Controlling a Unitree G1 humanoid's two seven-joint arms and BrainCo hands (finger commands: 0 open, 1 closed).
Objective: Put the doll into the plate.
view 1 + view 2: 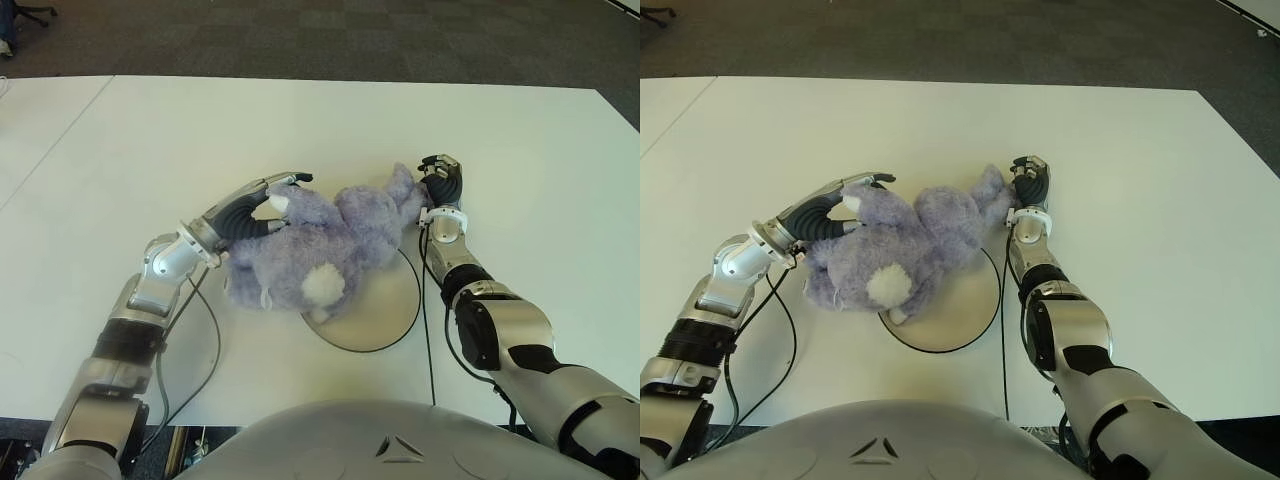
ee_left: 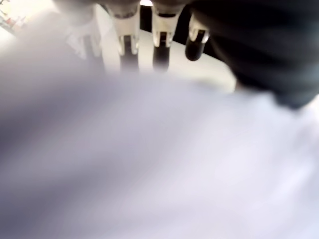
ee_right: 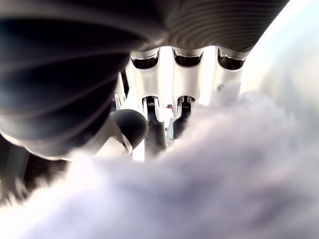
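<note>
Table (image 1: 520, 150) bearing the purple doll (image 1: 320, 240), half over the plate (image 1: 385, 320) near its front edge, left hand (image 1: 250, 208) and right hand (image 1: 442, 185) at opposite ends; judged best lowered centred before release.

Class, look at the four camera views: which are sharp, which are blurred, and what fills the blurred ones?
Left and right eye views: sharp, evenly lit, the doll, plate and table clear. Left wrist view: doll fur fills the frame out of focus, fingers soft. Right wrist view: fingers crisp, fur below blurred.
</note>
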